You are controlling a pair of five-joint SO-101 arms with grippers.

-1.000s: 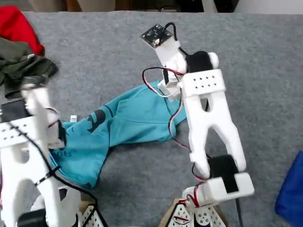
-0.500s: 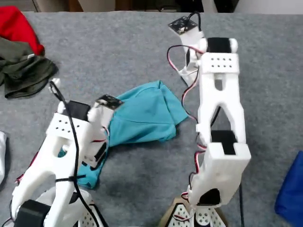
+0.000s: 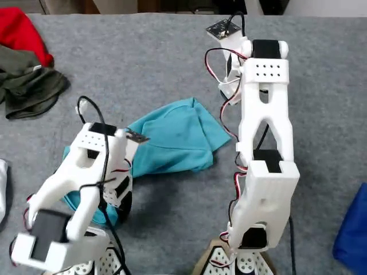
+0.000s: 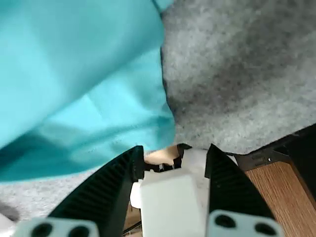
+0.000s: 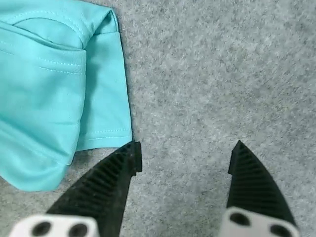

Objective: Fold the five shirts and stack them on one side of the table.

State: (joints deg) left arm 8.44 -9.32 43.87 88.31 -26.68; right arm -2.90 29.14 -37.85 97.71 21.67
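My teal shirt (image 3: 178,140) lies in a bunch near the middle of the grey surface (image 3: 143,51). It is partly folded over itself, not neat. My left arm (image 3: 86,183) hangs over the end of the shirt closest to the near edge. My left claw (image 4: 173,153) is open and holds nothing, and the teal cloth is just beyond its tips. My right claw (image 5: 186,148) is open wide too and holds nothing. It hangs over bare grey surface, right beside the shirt's hemmed edge. A red shirt (image 3: 20,31) sits in the far left corner. A dark green shirt (image 3: 28,83) is heaped just beside it along the left edge. A blue shirt (image 3: 352,229) pokes in at the right edge.
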